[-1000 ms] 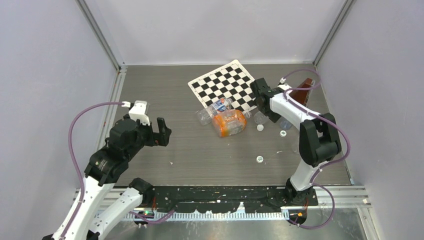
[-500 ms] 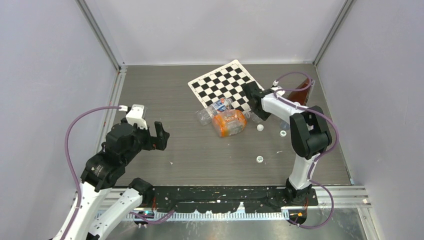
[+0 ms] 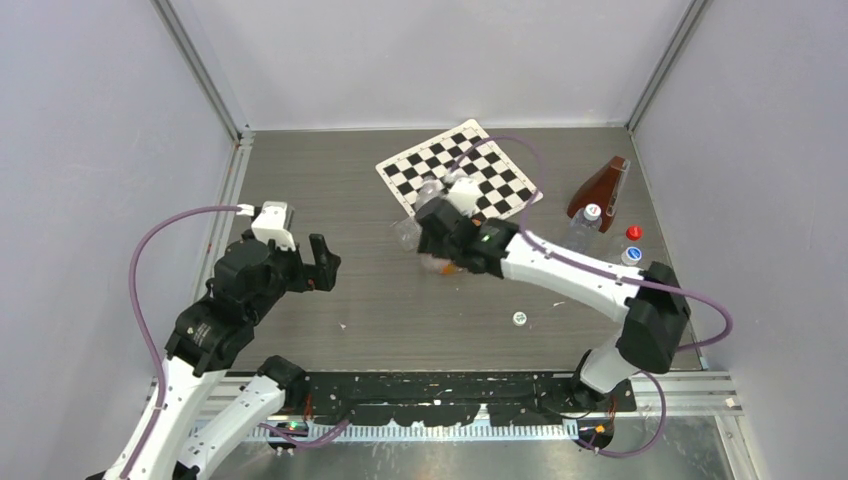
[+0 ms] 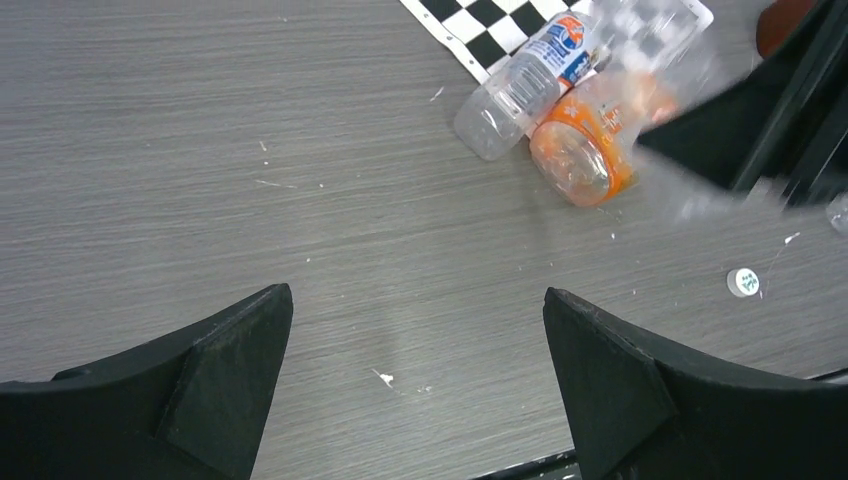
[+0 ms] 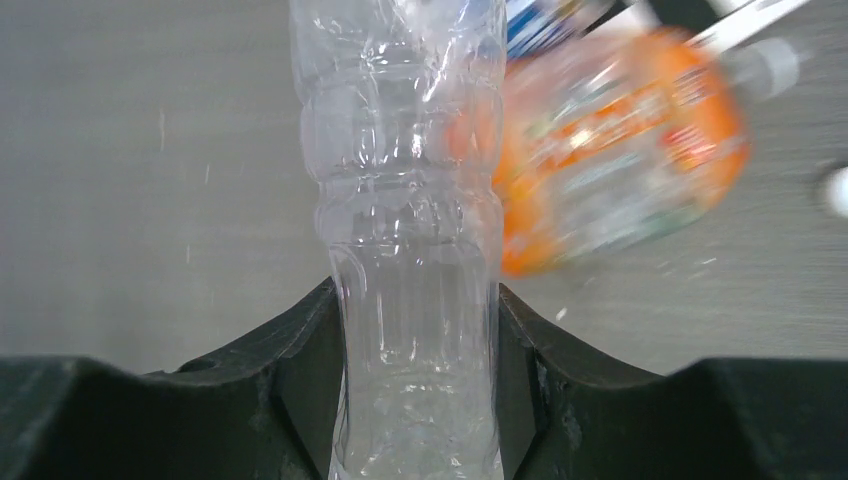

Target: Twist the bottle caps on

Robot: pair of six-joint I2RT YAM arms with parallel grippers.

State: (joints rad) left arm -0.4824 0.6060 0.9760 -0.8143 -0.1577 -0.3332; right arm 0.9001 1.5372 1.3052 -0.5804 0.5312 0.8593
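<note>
My right gripper (image 5: 413, 290) is shut on a clear, uncapped-looking plastic bottle (image 5: 410, 180), which sticks out ahead of the jaws above the table. In the top view that gripper (image 3: 437, 228) hovers at the table's middle, over two lying bottles. One is an orange-labelled bottle (image 5: 620, 150), the other a clear bottle with a blue label (image 4: 530, 85). One white bottle cap (image 3: 519, 318) lies loose on the table in front of the right arm. My left gripper (image 4: 415, 300) hangs open and empty over bare table at the left (image 3: 325, 265).
A checkerboard mat (image 3: 455, 165) lies at the back centre. At the back right stand a brown bottle (image 3: 598, 185) and a small capped clear bottle (image 3: 585, 225). A red cap (image 3: 633, 232) and a blue-and-white cap (image 3: 630, 255) sit on clear bottles standing nearby. Walls enclose the table.
The right gripper closed on the clear bottle at the right side, then swung left with it to the table's middle. The left arm has hardly moved and stays open.
</note>
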